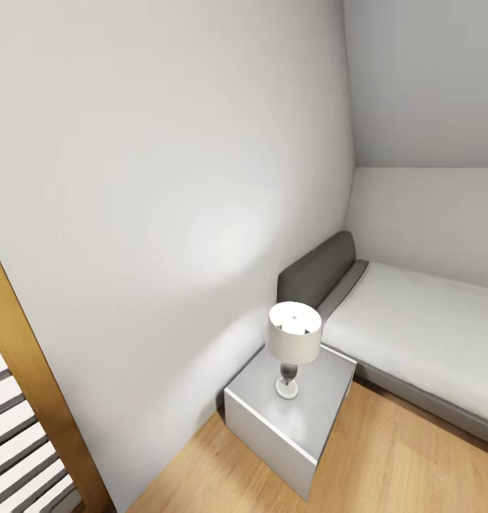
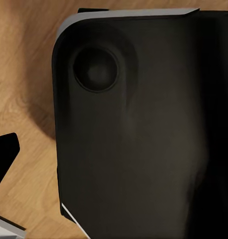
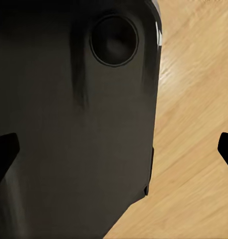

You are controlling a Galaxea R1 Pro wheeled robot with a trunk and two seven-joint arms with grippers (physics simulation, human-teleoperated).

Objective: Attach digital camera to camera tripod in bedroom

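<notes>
The digital camera and the camera tripod are out of view. I face a corner of the bedroom with light grey walls (image 1: pixel 165 178) and a light wood floor (image 1: pixel 386 463). My right gripper (image 3: pixel 114 149) is open, with its dark fingertips (image 3: pixel 5 149) far apart and nothing between them; it hangs over my black base (image 3: pixel 69 124) and the floor. My left gripper (image 2: pixel 114 154) also hangs over the black base (image 2: pixel 143 139), with one fingertip (image 2: pixel 4 154) far out to the side and nothing held.
A white nightstand (image 1: pixel 322 420) with a white-shaded lamp (image 1: pixel 293 331) stands in the corner. Beside it is a bed (image 1: pixel 422 328) with a dark grey headboard (image 1: pixel 318 267). An oak door frame (image 1: pixel 30 385) with pale stripes runs along the left edge.
</notes>
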